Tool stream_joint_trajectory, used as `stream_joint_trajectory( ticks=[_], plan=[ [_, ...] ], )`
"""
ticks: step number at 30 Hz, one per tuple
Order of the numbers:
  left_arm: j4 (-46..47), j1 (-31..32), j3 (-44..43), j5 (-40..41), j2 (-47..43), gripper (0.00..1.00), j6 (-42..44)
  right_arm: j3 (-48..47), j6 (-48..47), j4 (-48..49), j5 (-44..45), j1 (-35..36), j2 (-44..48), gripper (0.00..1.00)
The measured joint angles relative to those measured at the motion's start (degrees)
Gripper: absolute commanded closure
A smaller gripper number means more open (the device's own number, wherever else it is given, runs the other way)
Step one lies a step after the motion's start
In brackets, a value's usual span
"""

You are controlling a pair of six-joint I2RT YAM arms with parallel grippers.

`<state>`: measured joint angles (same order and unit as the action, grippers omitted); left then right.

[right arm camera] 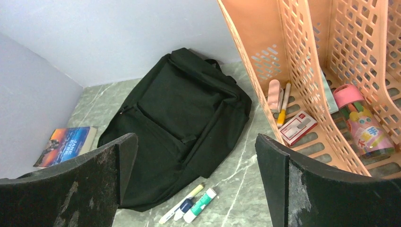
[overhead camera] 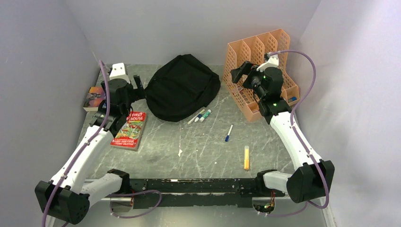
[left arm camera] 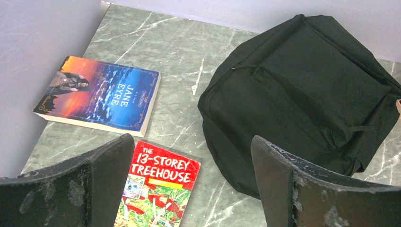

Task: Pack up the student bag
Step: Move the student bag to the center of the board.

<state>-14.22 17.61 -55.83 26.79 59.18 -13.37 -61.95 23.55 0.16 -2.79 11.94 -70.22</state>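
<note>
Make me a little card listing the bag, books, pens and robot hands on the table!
bag: black backpack lying at the back
books: Jane Eyre book and Treehouse book, left of it
pens: markers beside the backpack; blue pen and yellow marker nearer
rack: orange rack, right side
hands: left gripper and right gripper open, empty

**Table Layout**

The student bag (overhead camera: 182,87) lies at the rear centre of the table (overhead camera: 198,156). The file organiser (overhead camera: 236,53) stands to its right. Left of the bag, the Jane Eyre book (overhead camera: 94,98) lies by the left wall (overhead camera: 38,71), and the Treehouse book (overhead camera: 129,130) lies before it. The markers (overhead camera: 201,116) lie just before the bag. A pen (overhead camera: 229,133) and a highlighter (overhead camera: 246,157) lie further forward, rightward.
</note>
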Motion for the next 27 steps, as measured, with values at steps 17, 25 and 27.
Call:
stream_joint_trajectory(
  ticks=[17,25,27],
  plan=[
    [0.0,0.0,0.0,-0.2,-0.2,0.02,-0.9,0.0,1.4,1.5,2.0,0.0,0.0,0.00],
    [-0.5,0.0,0.0,0.0,-1.1,0.02,-2.2,-3.3,2.1,2.3,-3.6,0.3,-3.2,0.00],
    [-0.6,0.0,0.0,0.0,-1.8,0.02,-2.5,-7.0,1.0,1.7,-3.1,2.0,-6.0,0.00]
  ],
)
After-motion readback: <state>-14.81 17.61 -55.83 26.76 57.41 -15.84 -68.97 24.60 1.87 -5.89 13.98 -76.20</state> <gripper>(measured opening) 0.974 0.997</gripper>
